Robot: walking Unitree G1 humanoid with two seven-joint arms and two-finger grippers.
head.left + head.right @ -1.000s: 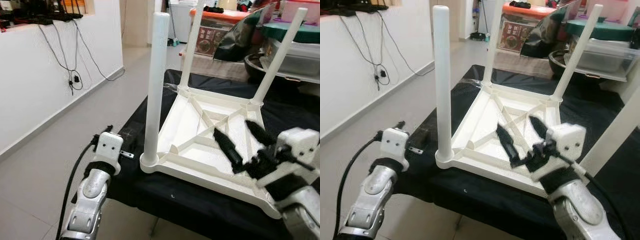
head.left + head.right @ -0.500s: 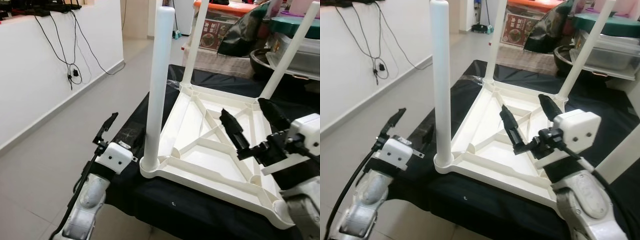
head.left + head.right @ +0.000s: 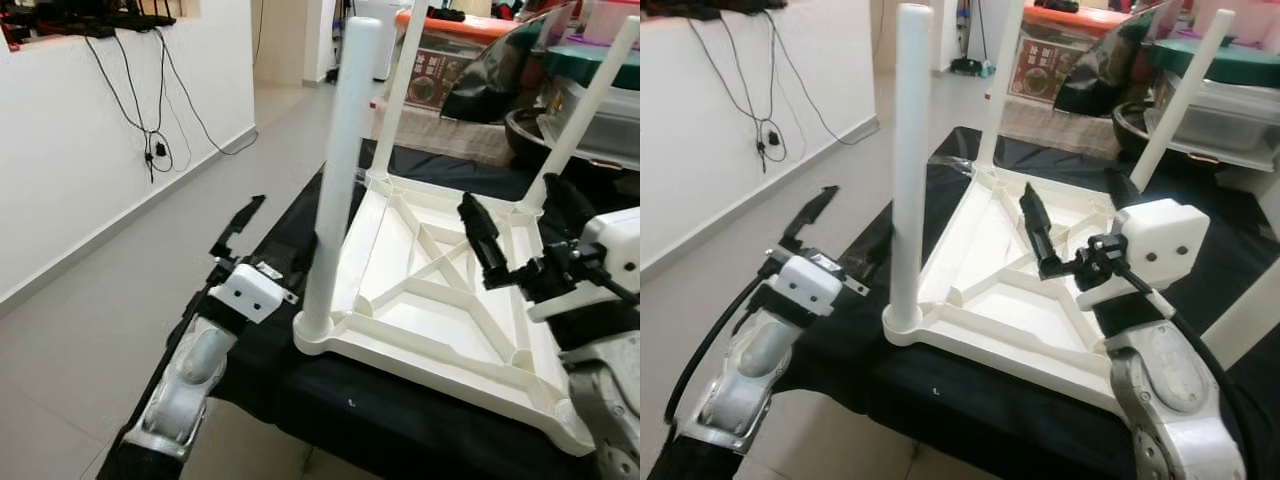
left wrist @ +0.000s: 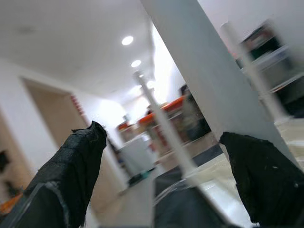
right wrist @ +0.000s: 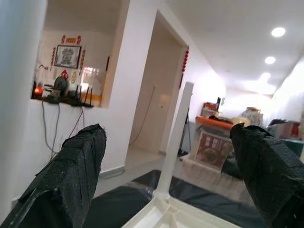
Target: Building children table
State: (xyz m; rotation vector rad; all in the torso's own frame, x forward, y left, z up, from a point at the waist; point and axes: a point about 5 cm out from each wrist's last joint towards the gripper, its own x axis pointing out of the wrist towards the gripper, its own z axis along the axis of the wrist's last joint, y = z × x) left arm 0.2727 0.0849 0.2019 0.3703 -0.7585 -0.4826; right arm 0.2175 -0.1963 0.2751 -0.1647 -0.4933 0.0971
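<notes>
Left gripper [image 3: 280, 228] first: hanging just beside the near leg [image 3: 340, 170], fingers spread apart, clamping nothing. Same deal for the right gripper [image 3: 508, 192], hovering wide open over the ribbed underside of the upside-down kids' table [image 3: 430, 330], which is lying on a black-covered surface [image 3: 400, 430].

Progress-wise, looking pretty far along. Counting three legs standing in their corner sockets: the near one, the far left leg [image 3: 400, 90] and the far right leg [image 3: 590, 100]. Guessing a fourth from the white post [image 3: 1240, 300] behind the right arm, but not seeing its socket, so calling that one uncertain. Probably leaving a check of the legs and then flipping it upright.

Containers, all well behind the table: an orange-lidded box [image 3: 450, 20], a clear bin [image 3: 600, 120] under a green lid, and a dark bowl [image 3: 520, 130]. Not making out what's inside any of them.
</notes>
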